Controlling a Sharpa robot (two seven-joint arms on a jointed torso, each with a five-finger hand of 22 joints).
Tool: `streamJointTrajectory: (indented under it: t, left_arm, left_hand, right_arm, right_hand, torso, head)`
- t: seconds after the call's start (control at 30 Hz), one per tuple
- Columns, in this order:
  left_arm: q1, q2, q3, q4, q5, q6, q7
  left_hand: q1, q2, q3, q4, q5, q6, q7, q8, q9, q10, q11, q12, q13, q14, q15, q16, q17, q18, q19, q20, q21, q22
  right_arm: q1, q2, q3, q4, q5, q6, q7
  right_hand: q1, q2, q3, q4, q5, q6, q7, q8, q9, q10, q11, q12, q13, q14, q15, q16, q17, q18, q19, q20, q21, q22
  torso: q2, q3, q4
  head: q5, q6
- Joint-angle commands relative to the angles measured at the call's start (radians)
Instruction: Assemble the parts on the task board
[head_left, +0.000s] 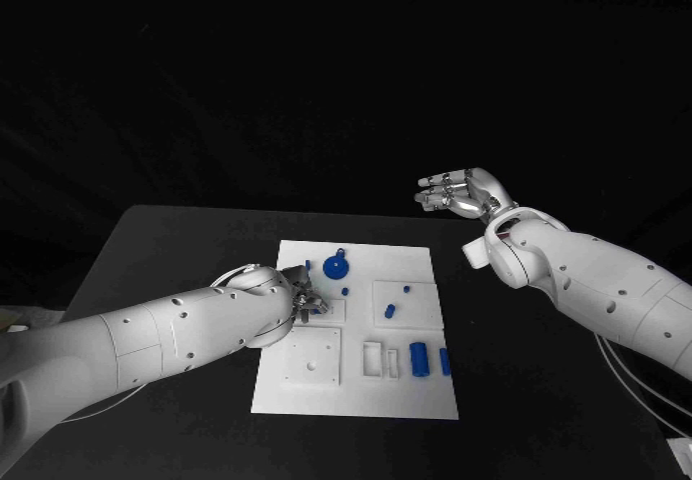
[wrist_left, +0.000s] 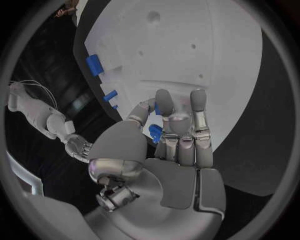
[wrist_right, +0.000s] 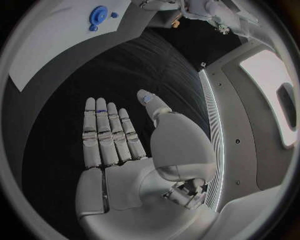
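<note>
1. Nearest the head camera, the left arm (head_left: 159, 335) reaches in from the left edge and ends over the left side of the task board (head_left: 361, 395).
2. Its left hand (head_left: 299, 300) is lowered onto the board's left half; in the left wrist view the left hand (wrist_left: 169, 145) has its fingers (wrist_left: 199, 107) stretched toward the white board surface, with a small blue part (wrist_left: 155, 132) pinched between the thumb and the fingers.
3. On the task board lie the other blue parts: a round disc (head_left: 336, 267) near the far edge, a small piece (head_left: 348, 293) just nearer than it, two small pegs (head_left: 405, 290) and (head_left: 391, 310) in a square recess to the right, and a cylinder (head_left: 420, 359) with a thin piece (head_left: 444, 362) beside it near the right edge.
4. White rectangular frames (head_left: 374, 358) stand just left of the cylinder, and a white square block (head_left: 312, 358) sits on the near left part of the board.
5. Well apart from the board, the right hand (head_left: 462, 192) hangs raised beyond the far right corner of the desk (head_left: 173, 240); the right wrist view shows the right hand (wrist_right: 125, 145) flat, fingers straight and spread from the thumb, holding nothing.
</note>
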Motion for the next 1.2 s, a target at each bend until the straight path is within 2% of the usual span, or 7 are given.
streamJointTrajectory:
  t: [0.03, 0.57, 1.2]
  left_arm:
    - [-0.011, 0.005, -0.007, -0.003, 0.002, 0.056, -0.017]
    - [-0.011, 0.016, -0.007, -0.013, 0.001, 0.065, -0.015]
    - [-0.011, 0.023, -0.006, -0.029, 0.002, 0.054, -0.006]
  left_hand:
    - [0.016, 0.025, -0.003, -0.002, -0.008, 0.122, -0.113, 0.002, -0.001, 0.041, -0.002, 0.005, -0.001, 0.009, 0.002, 0.006, 0.004, 0.009, -0.001, 0.010, 0.002, 0.018]
    - [0.009, 0.028, -0.017, 0.010, -0.018, 0.132, -0.117, 0.007, 0.002, 0.041, -0.003, 0.014, -0.007, 0.012, 0.003, 0.009, 0.012, 0.017, 0.000, 0.018, 0.004, 0.018]
    - [0.024, -0.017, -0.035, 0.095, -0.028, 0.138, -0.123, 0.007, 0.016, 0.041, -0.005, 0.020, -0.018, 0.016, 0.002, 0.002, 0.011, 0.017, 0.005, 0.020, -0.003, 0.017]
  right_arm:
    - [-0.001, 0.002, 0.000, 0.000, 0.001, 0.015, 0.008]
    - [-0.003, 0.004, 0.000, -0.002, 0.001, 0.017, 0.009]
    - [-0.003, 0.004, 0.000, -0.003, 0.001, 0.018, 0.008]
  right_hand:
    - [0.000, 0.013, -0.005, -0.002, 0.006, -0.002, 0.000, -0.001, -0.001, -0.006, -0.002, -0.003, -0.001, -0.005, -0.001, -0.005, -0.002, 0.011, -0.005, -0.002, 0.005, -0.001]
    - [-0.001, 0.014, -0.004, -0.003, 0.010, 0.000, 0.000, -0.001, -0.001, -0.007, -0.002, -0.003, -0.001, -0.006, -0.001, -0.005, -0.002, 0.011, -0.006, -0.002, 0.005, -0.001]
    - [-0.002, 0.013, -0.003, -0.003, 0.012, 0.000, 0.000, -0.001, -0.001, -0.007, -0.002, -0.003, -0.001, -0.006, 0.000, -0.005, -0.002, 0.011, -0.007, -0.002, 0.005, -0.001]
  torso:
    - [0.000, 0.0001, 0.0006]
    - [-0.001, -0.0006, 0.0004]
    - [-0.001, -0.0008, 0.0006]
  head:
    - [-0.001, -0.002]
    - [-0.003, -0.004]
    - [-0.007, -0.004]
